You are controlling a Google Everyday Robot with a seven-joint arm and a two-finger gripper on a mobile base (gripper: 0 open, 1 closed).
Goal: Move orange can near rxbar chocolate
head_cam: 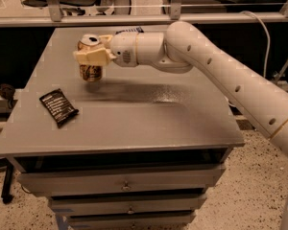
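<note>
The black snack bar (58,108) lies flat near the left front edge of the table (149,123). Farther back and well apart from it, the gripper (90,57) pinches the orange can (90,73) upright around its middle. The white arm (221,75) climbs from the right, bends, and reaches level leftward.

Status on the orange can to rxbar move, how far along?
Done: the gripper is clamped on the golden-orange metal drink can, which looks lifted off the grey table. In hand: the can hangs over the table's rear left, apart from the flat black snack-bar wrapper near the left edge. Left: carry it closer, set it down beside the wrapper, release.
</note>
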